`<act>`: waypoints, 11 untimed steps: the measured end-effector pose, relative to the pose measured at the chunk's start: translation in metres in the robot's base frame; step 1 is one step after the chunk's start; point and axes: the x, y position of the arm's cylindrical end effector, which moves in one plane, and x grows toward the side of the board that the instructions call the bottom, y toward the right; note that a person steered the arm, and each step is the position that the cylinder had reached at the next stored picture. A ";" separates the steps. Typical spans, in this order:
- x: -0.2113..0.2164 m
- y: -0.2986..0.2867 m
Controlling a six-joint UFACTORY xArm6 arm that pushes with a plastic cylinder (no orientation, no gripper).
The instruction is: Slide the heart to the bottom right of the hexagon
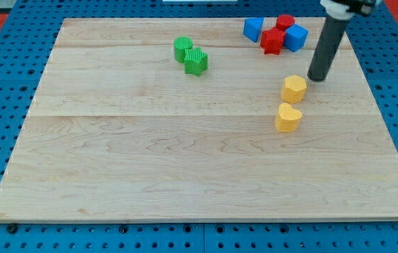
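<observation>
A yellow hexagon block (294,88) sits on the wooden board at the view's right. A yellow heart block (288,117) lies just below it, slightly to its left, close but apart. My tip (318,77) rests on the board just right of and a little above the hexagon, a small gap away. The dark rod rises from it toward the view's top right.
Two green blocks (190,56) touch each other at the top centre. A cluster of two blue blocks (254,29) and two red blocks (272,41) sits at the top right, left of the rod. The board's right edge (385,126) is near.
</observation>
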 end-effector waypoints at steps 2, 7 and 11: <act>0.097 0.029; 0.117 -0.060; 0.044 0.016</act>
